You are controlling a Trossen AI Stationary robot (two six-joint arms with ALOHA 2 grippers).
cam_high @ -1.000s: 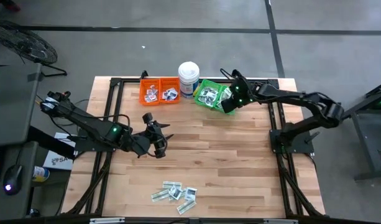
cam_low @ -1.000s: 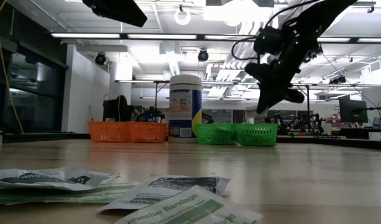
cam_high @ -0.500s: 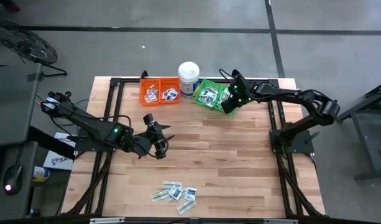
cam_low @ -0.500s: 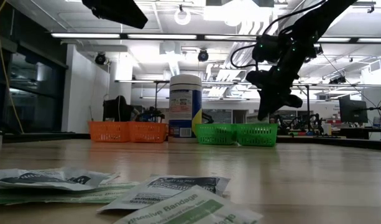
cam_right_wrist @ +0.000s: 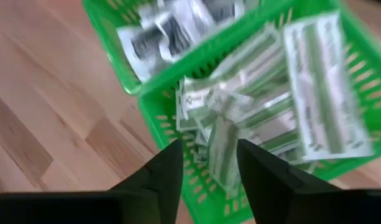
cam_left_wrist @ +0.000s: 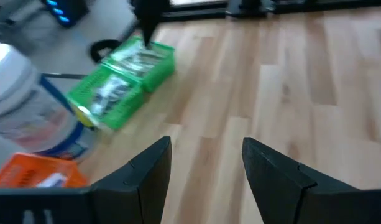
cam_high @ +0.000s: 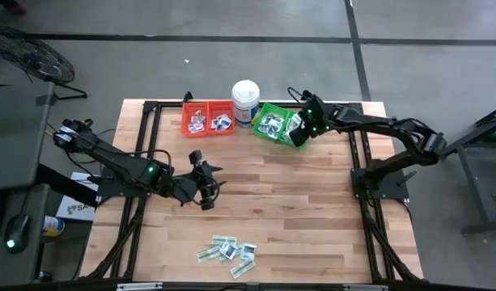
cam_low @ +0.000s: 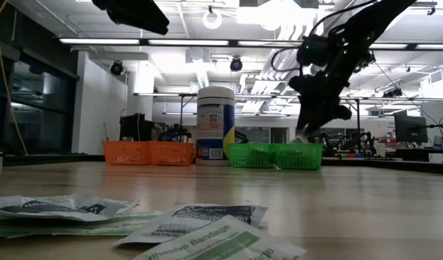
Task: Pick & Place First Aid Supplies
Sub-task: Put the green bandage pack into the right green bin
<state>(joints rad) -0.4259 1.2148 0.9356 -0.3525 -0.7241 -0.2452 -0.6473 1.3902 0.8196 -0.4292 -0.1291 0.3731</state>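
The right hand (cam_high: 300, 133) hangs just above the green bin (cam_high: 277, 125), its fingers (cam_right_wrist: 156, 177) parted with nothing between them; a long green-and-white strip (cam_right_wrist: 324, 84) lies just ahead of them among other strips inside the bin. The left hand (cam_high: 207, 184) hovers over mid-desk (cam_high: 312, 210), fingers (cam_left_wrist: 146, 171) partly open and empty. The loose first aid supplies (cam_high: 229, 250) lie on the desk on the side away from the bins, much nearer the left hand than the right. The strips lie mostly crosswise to the left arm's reach, so I judge the left hand better placed for the next pick.
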